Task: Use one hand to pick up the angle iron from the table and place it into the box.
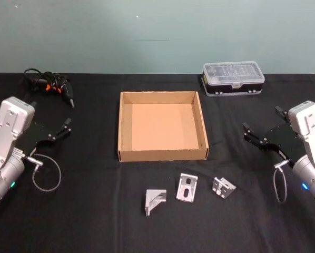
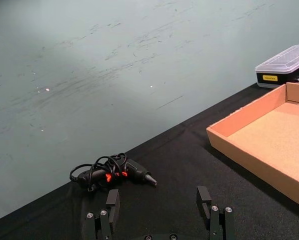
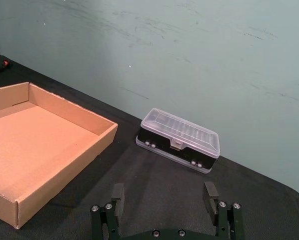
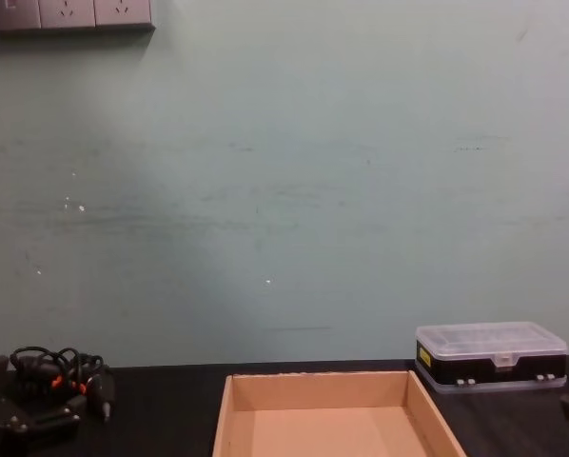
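Three silver slotted L-shaped angle irons [image 1: 187, 188] on table [image 1: 84, 221], near box [image 1: 163, 154].

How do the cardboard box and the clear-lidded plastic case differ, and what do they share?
The cardboard box is tan, open-topped and empty; the plastic case is black-based with a shut clear lid. The box is larger; the case stands farther back, to the right. Both are rectangular and rest on the table.

The box [image 1: 163, 154] sits mid-table [image 1: 94, 221]. Three angle irons lie near its front wall: left bracket [image 1: 155, 201], middle bracket [image 1: 187, 188], right bracket [image 1: 223, 187]. The left gripper [image 1: 50, 118] and right gripper [image 1: 262, 123] flank the box, jaws apart.
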You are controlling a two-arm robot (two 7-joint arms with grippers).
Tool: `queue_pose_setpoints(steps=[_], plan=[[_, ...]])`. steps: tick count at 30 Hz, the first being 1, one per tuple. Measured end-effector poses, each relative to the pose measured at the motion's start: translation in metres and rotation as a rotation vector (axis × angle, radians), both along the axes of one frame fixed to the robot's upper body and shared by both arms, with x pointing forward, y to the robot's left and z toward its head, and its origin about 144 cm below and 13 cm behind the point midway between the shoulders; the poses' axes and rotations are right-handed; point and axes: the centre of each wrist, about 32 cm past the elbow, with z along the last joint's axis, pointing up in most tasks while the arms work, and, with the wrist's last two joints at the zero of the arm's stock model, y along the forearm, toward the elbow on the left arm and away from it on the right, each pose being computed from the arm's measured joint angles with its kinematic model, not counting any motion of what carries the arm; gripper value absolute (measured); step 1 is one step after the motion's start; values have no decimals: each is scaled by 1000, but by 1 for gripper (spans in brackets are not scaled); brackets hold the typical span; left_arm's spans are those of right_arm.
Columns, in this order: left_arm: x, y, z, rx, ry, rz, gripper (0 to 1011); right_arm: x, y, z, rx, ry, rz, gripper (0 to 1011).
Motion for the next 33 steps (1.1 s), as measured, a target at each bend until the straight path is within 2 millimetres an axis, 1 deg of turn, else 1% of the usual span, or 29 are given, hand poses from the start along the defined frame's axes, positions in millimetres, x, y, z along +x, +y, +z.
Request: queue_pose_setpoints(steps=[23,25,29,31,33], plan=[[0,0,0,0,0,0,1011,0,0,0,0,0,0,1002],[0,0,0,0,0,0,1011,-4,2,3,5,-7,9,1002],[0,0,0,0,0,0,1011,-17,7,8,19,0,32,1002],[0,0,0,0,0,0,1011,-31,11,12,27,15,52,1002],[0,0,0,0,0,0,1011,-38,11,14,32,21,59,1002]])
